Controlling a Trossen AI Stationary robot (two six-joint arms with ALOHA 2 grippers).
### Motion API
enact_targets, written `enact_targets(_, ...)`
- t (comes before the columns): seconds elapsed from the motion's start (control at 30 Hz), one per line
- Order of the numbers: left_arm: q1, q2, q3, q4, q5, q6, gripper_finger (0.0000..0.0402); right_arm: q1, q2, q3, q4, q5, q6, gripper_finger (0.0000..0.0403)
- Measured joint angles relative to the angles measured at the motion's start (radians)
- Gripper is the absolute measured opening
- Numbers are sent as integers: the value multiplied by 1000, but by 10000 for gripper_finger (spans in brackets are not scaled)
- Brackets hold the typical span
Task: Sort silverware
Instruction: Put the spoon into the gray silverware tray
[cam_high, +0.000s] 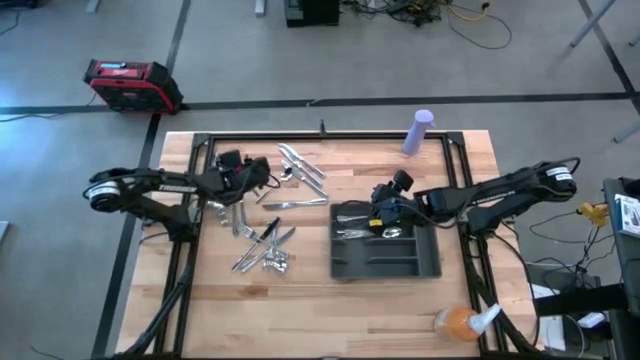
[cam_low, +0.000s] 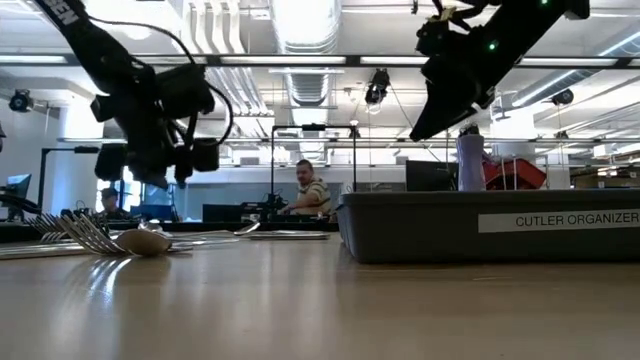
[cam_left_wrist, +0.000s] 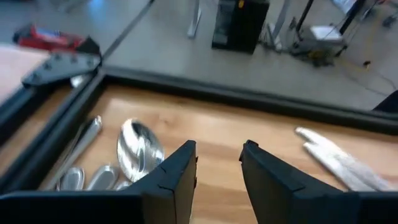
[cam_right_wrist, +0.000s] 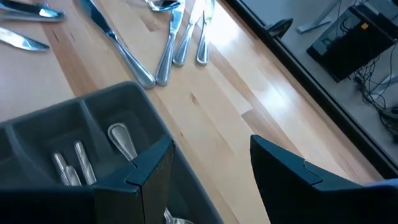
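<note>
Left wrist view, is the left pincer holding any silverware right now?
No, the left pincer is open with bare wood between its fingers, and the nearest spoon lies beside it on the table.

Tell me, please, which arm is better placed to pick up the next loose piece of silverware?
Probably the left: its open gripper hovers by the loose silverware, while the right gripper sits over the tray.

Shiny silver silverware (cam_high: 268, 236) lies on the pale striped wooden table (cam_high: 300, 290) beside a dark grey tray (cam_high: 428, 262) and lilac cylinder (cam_high: 417, 132).
</note>
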Motion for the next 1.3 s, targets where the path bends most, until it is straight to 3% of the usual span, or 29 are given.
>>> enact_targets(0.4, 152, 184, 63, -41, 95, -187, 104, 23, 158, 0, 58, 2, 143, 190)
enact_targets(0.67, 245, 225, 125, -112, 326, -292, 107, 22, 304, 0, 213, 14, 156, 190)
enact_targets(0.9, 250, 223, 225, -491, 337, -439, 103, 21, 370, 1, 226, 16, 156, 190)
enact_targets(1.3, 247, 220, 205, -554, 341, -441, 104, 21, 362, 2, 263, 35, 157, 190)
